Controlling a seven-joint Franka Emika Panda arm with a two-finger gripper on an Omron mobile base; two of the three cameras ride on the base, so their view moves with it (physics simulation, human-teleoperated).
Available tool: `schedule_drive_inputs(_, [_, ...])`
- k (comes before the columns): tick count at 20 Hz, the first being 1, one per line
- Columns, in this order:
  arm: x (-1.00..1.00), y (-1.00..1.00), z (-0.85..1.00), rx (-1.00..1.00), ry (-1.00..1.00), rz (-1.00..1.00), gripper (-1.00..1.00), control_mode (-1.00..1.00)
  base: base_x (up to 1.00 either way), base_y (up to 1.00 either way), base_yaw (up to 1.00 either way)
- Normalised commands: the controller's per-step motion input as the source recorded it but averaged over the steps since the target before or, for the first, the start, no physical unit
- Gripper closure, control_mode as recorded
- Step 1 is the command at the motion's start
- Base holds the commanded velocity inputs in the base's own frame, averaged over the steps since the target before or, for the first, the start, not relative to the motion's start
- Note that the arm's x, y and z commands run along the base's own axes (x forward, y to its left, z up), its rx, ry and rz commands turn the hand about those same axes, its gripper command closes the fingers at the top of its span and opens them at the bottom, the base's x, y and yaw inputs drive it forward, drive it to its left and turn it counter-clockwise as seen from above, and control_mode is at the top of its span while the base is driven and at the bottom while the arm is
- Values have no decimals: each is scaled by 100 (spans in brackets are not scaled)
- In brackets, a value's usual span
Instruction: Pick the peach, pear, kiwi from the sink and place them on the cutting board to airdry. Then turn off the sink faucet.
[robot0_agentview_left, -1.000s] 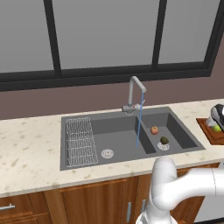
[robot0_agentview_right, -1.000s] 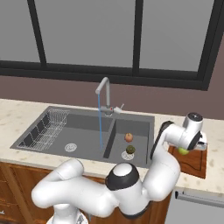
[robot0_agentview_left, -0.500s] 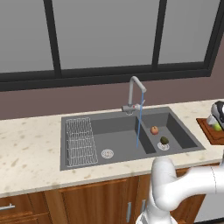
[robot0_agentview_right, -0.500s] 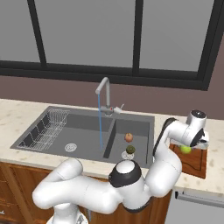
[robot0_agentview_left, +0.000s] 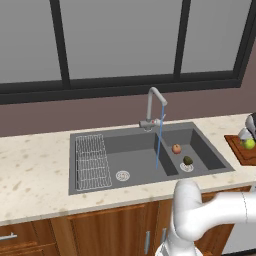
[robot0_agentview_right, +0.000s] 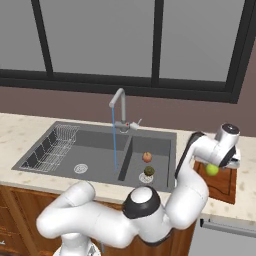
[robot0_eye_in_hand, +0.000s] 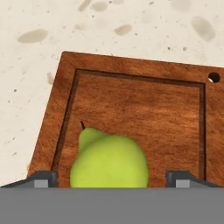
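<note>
pear (robot0_eye_in_hand: 109, 162) lies on the cutting board (robot0_eye_in_hand: 140, 109), right of the sink (robot0_agentview_left: 145, 155); the gripper (robot0_eye_in_hand: 111, 178) has its jaws spread wide, clear of its sides. it looks wet, smooth and easily bruised: take it gently across the belly. peach (robot0_agentview_left: 176, 148) and kiwi (robot0_agentview_left: 188, 160) wait in the right basin.

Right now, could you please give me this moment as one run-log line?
step: pear to board | fingers: open beside pear | pear: over cutting board | peach, kiwi: in sink | faucet: running
</note>
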Motion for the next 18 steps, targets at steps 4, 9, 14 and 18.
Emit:
schedule_drive_inputs(4, [-18,45,40,0,-14,0,-100,-100,0,0,0])
schedule_drive_inputs(9, [-48,60,42,-7,-10,4,-100,-100,0,0,0])
schedule_drive_inputs(14, [-64,85,30,-21,-13,4,-100,-100,0,0,0])
schedule_drive_inputs(18, [-68,93,18,-25,-34,4,-100,-100,0,0,0])
